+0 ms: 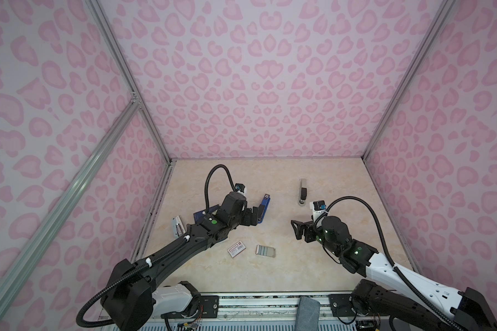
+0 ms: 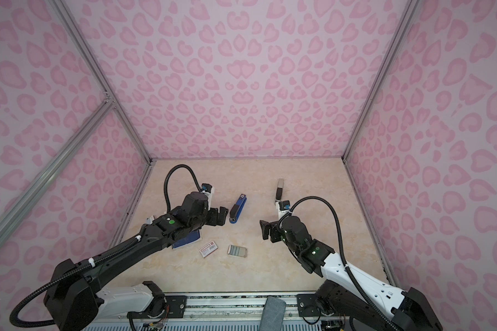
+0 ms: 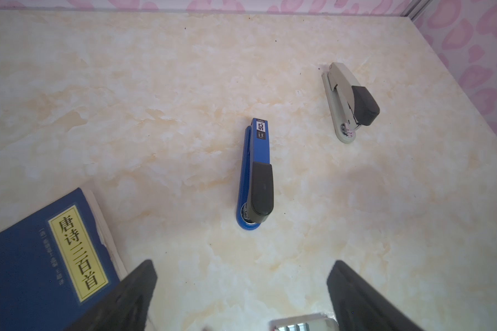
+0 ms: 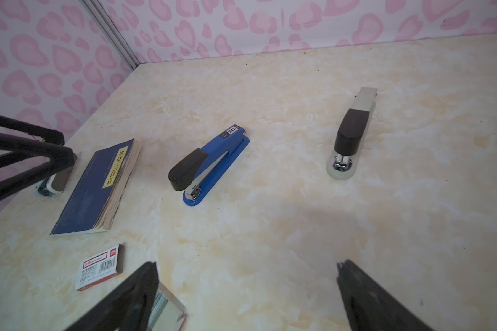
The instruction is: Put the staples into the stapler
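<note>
Near 9 o'clock of the table (image 1: 270,177), a white stapler (image 1: 178,226) lies half hidden by the left arm. A dark blue book (image 2: 187,241) with worn page edges and a yellow title strip is partly covered by that arm.

The left gripper (image 2: 219,217) hangs with its jaws spread wide and nothing between them. Just beside it, at 2 o'clock, lies the blue stapler (image 2: 238,208), closed. Its long axis runs from 1 to 7 o'clock, with the black plastic cap and chrome nose at the 7 o'clock end. This gripper faces it, so I judge it the one to be loaded, though the pictures cannot settle that.

Toward 6 o'clock of the table sits a white card box (image 2: 209,248) with a red label and barcode. At its 3 o'clock is the pale tray (image 2: 229,249) with the staples (image 2: 237,251), flat grey metal strips with a dull sheen, lying side by side.

The tray's long axis runs about 9 to 3 o'clock. It lies at 5 o'clock of the left gripper and 8 o'clock of the right gripper (image 2: 263,229). It is about equally near both and touches neither.

The right gripper is likewise fully spread and empty. At its 1 o'clock a grey stapler (image 2: 279,189) with a black cap lies along 12 to 6 o'clock. The table is smooth, cream and marbled.
</note>
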`<action>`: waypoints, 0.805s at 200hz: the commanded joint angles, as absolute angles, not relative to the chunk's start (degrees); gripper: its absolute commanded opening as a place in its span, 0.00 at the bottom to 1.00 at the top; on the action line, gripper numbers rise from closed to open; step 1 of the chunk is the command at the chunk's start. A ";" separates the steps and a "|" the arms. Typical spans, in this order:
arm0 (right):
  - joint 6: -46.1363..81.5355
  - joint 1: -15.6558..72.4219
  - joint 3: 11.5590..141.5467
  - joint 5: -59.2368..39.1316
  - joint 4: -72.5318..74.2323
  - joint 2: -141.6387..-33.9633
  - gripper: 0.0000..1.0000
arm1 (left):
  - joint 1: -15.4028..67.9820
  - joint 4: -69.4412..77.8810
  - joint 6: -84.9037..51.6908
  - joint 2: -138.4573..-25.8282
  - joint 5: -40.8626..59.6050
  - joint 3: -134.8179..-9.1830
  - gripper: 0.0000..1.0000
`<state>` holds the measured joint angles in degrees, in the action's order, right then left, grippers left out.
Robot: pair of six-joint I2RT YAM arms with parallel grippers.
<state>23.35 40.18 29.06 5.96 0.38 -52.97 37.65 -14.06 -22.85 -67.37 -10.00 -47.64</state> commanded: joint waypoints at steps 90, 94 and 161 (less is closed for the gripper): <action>16.63 28.12 32.69 25.63 2.10 -55.35 1.00 | 25.03 -7.74 -17.03 -49.44 -29.61 -37.08 0.97; 15.33 28.04 32.04 27.58 3.70 -55.55 1.00 | 24.53 -6.45 -15.49 -49.35 -31.15 -36.41 0.97; -0.27 22.50 26.04 45.12 27.85 -67.45 1.00 | 5.36 9.54 -10.69 -57.18 -26.62 -29.97 0.99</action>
<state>5.87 25.50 28.14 37.43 14.00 -62.83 10.13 -1.37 -11.57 -53.19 -30.04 -31.64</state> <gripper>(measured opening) 0.998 0.992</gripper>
